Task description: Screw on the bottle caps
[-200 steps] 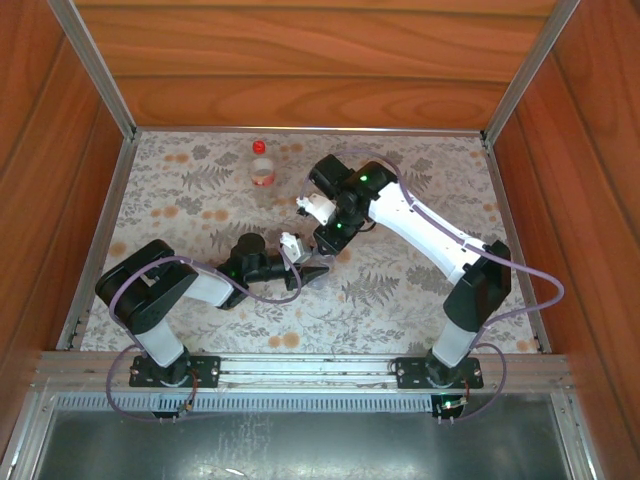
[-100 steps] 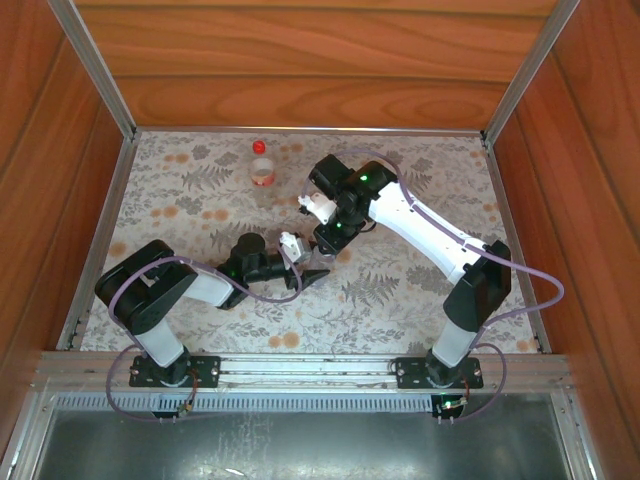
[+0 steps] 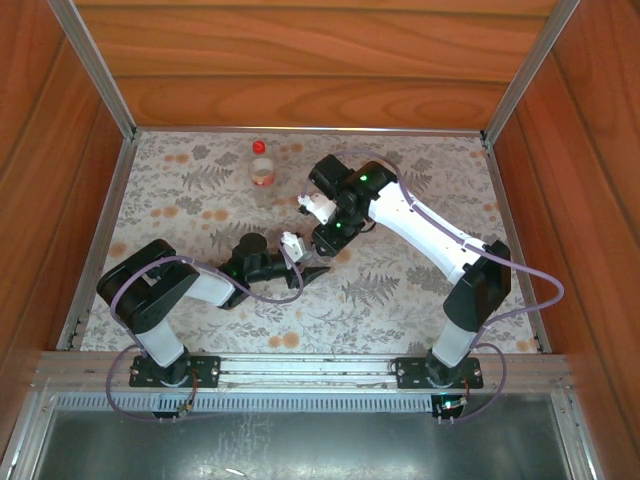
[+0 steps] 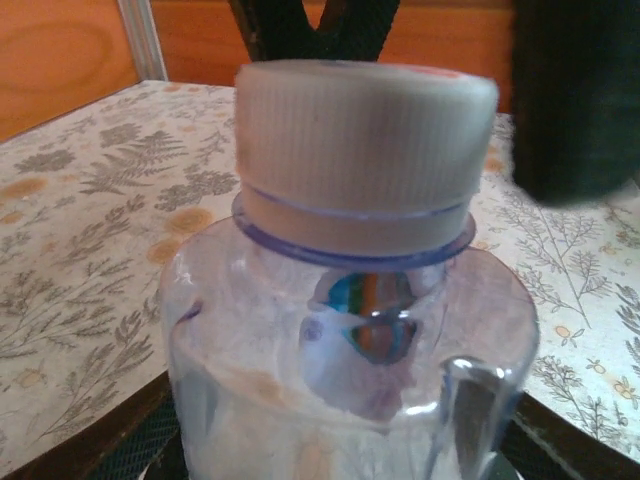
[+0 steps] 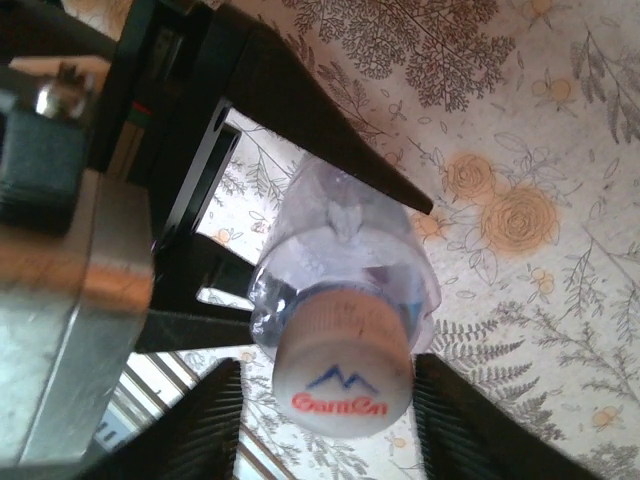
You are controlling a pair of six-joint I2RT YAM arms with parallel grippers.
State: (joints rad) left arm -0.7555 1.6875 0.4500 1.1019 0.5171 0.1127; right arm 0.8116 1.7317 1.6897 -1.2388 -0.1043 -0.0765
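The red bottle (image 3: 262, 172) stands far back on the left with its red cap (image 3: 259, 147) on top. I think that one is done. It is well apart from both arms.

Next comes my left claw (image 3: 308, 272). It pinches the plain bottle (image 4: 350, 370) low on its body, with one finger on each side. The bottle is near the middle of the cloth (image 3: 400, 290). It stands up straight, its long way going up and down, and its mouth end points up.

The white cap (image 5: 345, 378) sits on that mouth. In the left wrist view it looks level and low on the neck. I cannot tell how tight it is.

My right claw (image 5: 328, 368) hangs just over the cap and points down. Its fingers are spread, one on each side of the cap. The right one looks very close, and the left one shows a gap.

So I think I am at the twisting step for the white cap. The next move calls for squeezing the right claw onto the cap. Then I turn it around the bottle's up-and-down line. The left claw must grip hard so the bottle does not spin along.
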